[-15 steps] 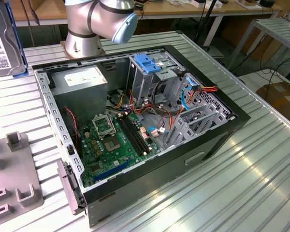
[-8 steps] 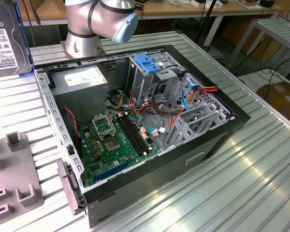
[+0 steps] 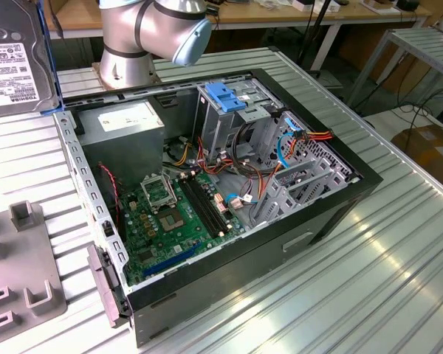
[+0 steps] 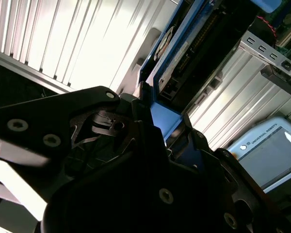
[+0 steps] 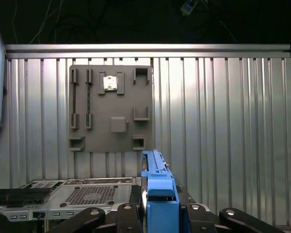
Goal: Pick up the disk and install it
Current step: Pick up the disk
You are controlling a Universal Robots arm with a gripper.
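Observation:
The disk (image 3: 15, 59) is held up in the air at the exterior view's upper left, its white label facing the camera and a blue rail along its edge. In the first wrist view its blue side rail (image 5: 157, 194) stands on edge between the black fingers of my gripper (image 5: 157, 216). The second wrist view shows the disk (image 4: 194, 53) edge-on, with my gripper (image 4: 157, 121) shut on its blue rail. The disk hangs above the ribbed metal table, off to one side of the open computer case (image 3: 229, 192).
The case lies open with the motherboard (image 3: 170, 214), a grey power-supply box (image 3: 125, 125) and a metal drive cage with a blue top (image 3: 225, 96). A grey fixture plate (image 5: 111, 109) lies on the table (image 3: 399, 251). A pendant (image 4: 271, 150) rests nearby.

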